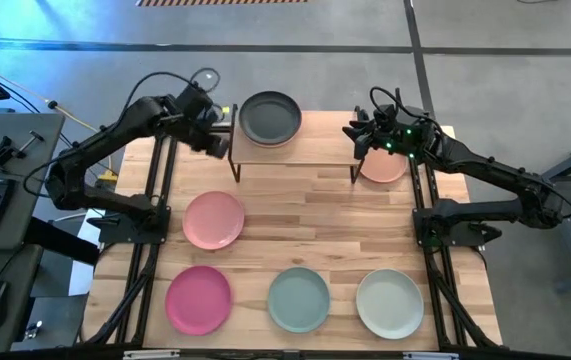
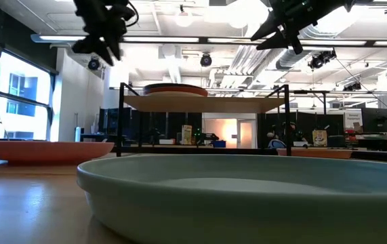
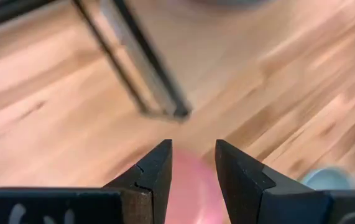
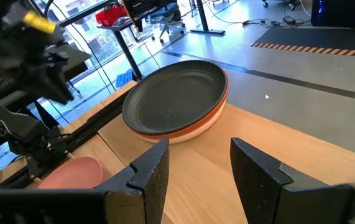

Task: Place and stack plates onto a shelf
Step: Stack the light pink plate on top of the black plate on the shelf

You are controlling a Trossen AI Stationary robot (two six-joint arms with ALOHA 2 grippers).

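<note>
Charcoal plate [image 1: 270,116] atop terracotta plate [image 4: 205,121]

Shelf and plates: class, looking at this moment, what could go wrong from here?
1. The stack sits at the left end of the shelf; a nudge might tip it off.
2. The right hand, open, hovers by the shelf's right end above the peach plate; descending, it could catch the shelf.
3. The left hand, open, is beside a black shelf leg and might strike it.
</note>
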